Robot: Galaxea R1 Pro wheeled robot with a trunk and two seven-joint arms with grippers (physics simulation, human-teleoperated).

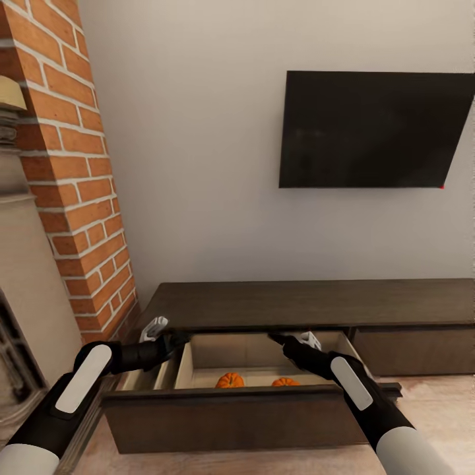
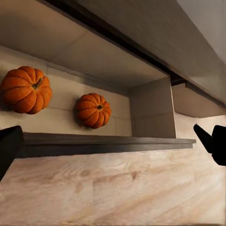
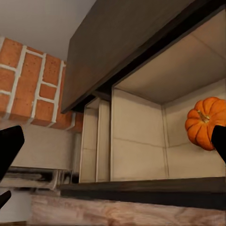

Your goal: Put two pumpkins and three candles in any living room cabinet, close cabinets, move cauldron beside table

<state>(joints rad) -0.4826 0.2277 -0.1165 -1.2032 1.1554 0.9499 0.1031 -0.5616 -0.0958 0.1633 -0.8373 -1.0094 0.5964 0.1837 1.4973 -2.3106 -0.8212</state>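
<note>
The long dark-brown cabinet stands against the wall with a wide drawer pulled out, showing its pale beige inside. Two orange pumpkins sit side by side on the drawer floor; both pumpkins appear in the left wrist view, and one pumpkin in the right wrist view. My left gripper hovers open over the drawer's left end, and my right gripper hovers open over its right part, above the pumpkins. Both are empty. Candles, cauldron and table are out of view.
A red brick column and a pale fireplace surround stand close on the left. A black TV hangs on the wall above the cabinet. A narrow side compartment is open too. Pale wood floor lies to the right.
</note>
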